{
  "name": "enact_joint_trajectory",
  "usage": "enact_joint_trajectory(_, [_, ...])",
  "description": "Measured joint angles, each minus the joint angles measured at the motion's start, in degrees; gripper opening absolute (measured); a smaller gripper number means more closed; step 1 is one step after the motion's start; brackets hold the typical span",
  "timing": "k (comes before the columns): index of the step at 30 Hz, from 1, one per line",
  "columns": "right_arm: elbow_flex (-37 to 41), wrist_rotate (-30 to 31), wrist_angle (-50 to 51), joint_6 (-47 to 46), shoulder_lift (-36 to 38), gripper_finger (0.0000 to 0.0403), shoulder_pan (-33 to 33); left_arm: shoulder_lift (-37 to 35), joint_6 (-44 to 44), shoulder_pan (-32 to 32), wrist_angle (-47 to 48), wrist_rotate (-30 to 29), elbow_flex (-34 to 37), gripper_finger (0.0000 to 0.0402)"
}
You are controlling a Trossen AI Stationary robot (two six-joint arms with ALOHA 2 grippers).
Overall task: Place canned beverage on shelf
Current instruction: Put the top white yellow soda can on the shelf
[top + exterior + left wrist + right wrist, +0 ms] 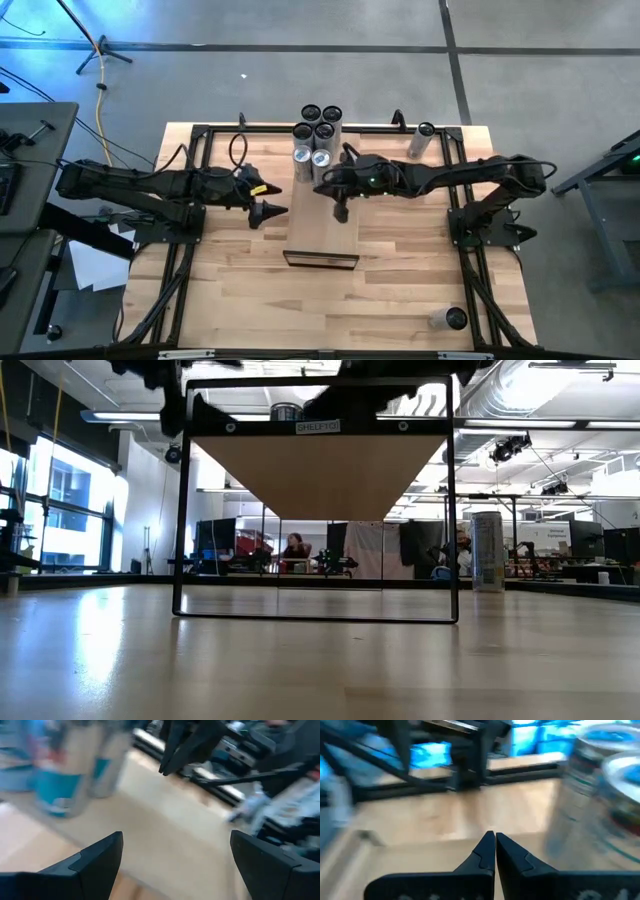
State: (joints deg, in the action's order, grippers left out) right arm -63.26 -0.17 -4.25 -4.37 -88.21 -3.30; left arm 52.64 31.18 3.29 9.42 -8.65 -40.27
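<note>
A loose can [447,319] stands upright at the table's near corner; it is probably light, rigid and slick, best pinched across its middle. On the shelf [322,240], the right gripper [340,213] is pinched together and empty, while the left gripper [272,199] hovers spread wide. Can labels stay unreadable.

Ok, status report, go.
Left gripper open beside shelf. Right gripper shut, empty, over shelf. Cans clustered at shelf's far end. Nothing blocking.

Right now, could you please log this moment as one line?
left pincer: open, beside shelf | right pincer: shut, empty, over shelf | cans: on shelf's far end
</note>
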Motion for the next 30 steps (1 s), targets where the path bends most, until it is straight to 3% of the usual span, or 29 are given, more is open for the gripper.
enact_joint_trajectory(3, [0.0,-6.1,3.7,-2.5,3.1,0.0000,0.3,-0.1,0.1,0.0,1.0,4.4,-2.9,0.0337])
enact_joint_trajectory(6, [0.0,-9.1,9.7,-4.8,6.9,0.0000,1.0,-0.2,-2.3,0.0,5.9,4.4,-7.3,0.0337])
enact_joint_trajectory(12, [0.0,-9.9,22.5,-10.0,14.9,0.0000,2.8,-0.3,-9.7,-0.4,13.4,-2.2,-15.4,0.0337])
enact_joint_trajectory(18, [0.0,-9.8,30.4,-13.8,20.4,0.0000,4.8,-1.1,-12.8,-2.4,13.5,-1.5,-17.9,0.0337])
enact_joint_trajectory(24, [0.0,-8.9,31.8,-15.5,22.6,0.0000,5.4,-6.0,-9.1,-2.9,12.1,-1.8,-11.6,0.0337])
enact_joint_trajectory(30, [0.0,-4.2,31.8,-18.3,22.7,0.0000,5.3,-14.6,-2.0,-1.7,-6.4,-2.9,2.3,0.0337])
